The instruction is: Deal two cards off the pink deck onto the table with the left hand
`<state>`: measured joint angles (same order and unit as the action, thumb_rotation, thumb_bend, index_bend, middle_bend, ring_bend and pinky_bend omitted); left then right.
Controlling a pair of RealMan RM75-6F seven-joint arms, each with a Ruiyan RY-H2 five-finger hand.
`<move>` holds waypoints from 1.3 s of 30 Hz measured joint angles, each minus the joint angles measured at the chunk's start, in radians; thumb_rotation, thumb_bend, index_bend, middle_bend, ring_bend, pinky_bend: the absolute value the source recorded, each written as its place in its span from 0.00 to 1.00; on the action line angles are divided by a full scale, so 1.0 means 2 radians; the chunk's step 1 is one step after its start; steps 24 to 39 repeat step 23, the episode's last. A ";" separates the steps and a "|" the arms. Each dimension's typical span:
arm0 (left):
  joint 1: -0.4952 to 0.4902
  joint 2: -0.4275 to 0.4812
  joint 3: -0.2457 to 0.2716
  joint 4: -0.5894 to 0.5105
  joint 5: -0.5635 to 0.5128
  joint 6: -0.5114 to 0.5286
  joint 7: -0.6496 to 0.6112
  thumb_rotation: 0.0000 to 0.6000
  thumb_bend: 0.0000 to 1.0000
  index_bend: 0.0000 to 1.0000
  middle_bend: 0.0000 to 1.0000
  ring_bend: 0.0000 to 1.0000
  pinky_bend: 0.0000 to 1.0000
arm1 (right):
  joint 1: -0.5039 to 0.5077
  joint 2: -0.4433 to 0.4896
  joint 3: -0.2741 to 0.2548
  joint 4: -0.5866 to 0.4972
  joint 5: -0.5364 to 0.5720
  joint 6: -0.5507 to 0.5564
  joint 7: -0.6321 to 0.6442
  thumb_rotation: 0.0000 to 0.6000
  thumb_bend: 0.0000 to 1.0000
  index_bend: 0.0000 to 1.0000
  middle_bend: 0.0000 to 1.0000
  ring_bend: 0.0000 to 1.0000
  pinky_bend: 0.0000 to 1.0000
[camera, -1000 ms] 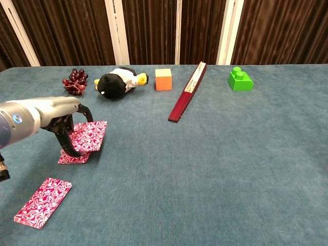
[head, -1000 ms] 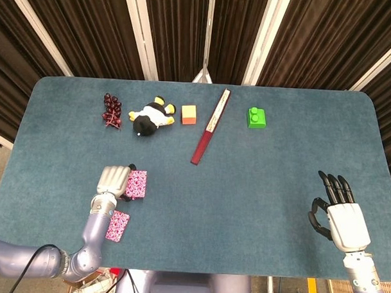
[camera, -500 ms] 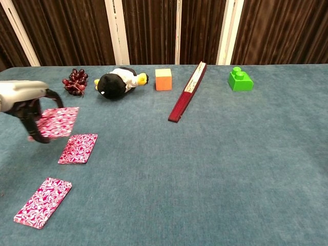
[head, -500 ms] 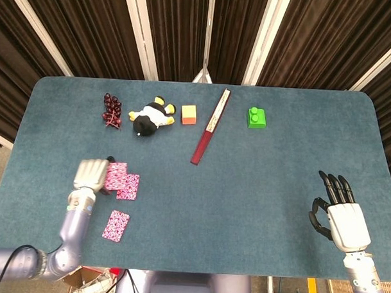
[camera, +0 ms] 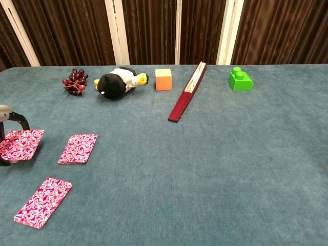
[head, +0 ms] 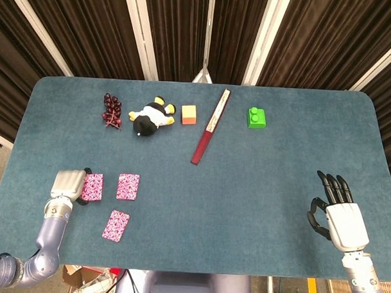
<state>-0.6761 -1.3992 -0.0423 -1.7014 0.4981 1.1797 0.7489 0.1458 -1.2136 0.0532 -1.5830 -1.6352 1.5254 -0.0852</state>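
Near left table edge: left hand (head: 67,182) releases the pink deck (head: 92,186), palm down, forearm running toward the near edge.
Dealt cards: first card (head: 116,225) nearest the robot; second card (head: 128,186) just beside the deck.
Head view only: right hand (head: 342,220), thumb and index finger curled together, holding nothing.
Chest view: left hand (camera: 11,120) cut off at the frame's edge.

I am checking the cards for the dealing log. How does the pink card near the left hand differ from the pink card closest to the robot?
The card at the left hand has just been released by the left hand; the nearest card lies free on the table. In the head view the released card stands straight, while the nearest one is turned slightly. The released card is also further left. Both share the same pink patterned back.
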 measured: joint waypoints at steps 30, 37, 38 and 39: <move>0.108 0.103 0.049 -0.079 0.285 0.120 -0.141 1.00 0.05 0.00 0.00 0.00 0.00 | -0.003 0.003 0.000 0.004 0.006 -0.001 -0.015 1.00 0.45 0.00 0.00 0.00 0.00; 0.108 0.103 0.049 -0.079 0.285 0.120 -0.141 1.00 0.05 0.00 0.00 0.00 0.00 | -0.003 0.003 0.000 0.004 0.006 -0.001 -0.015 1.00 0.45 0.00 0.00 0.00 0.00; 0.108 0.103 0.049 -0.079 0.285 0.120 -0.141 1.00 0.05 0.00 0.00 0.00 0.00 | -0.003 0.003 0.000 0.004 0.006 -0.001 -0.015 1.00 0.45 0.00 0.00 0.00 0.00; 0.108 0.103 0.049 -0.079 0.285 0.120 -0.141 1.00 0.05 0.00 0.00 0.00 0.00 | -0.003 0.003 0.000 0.004 0.006 -0.001 -0.015 1.00 0.45 0.00 0.00 0.00 0.00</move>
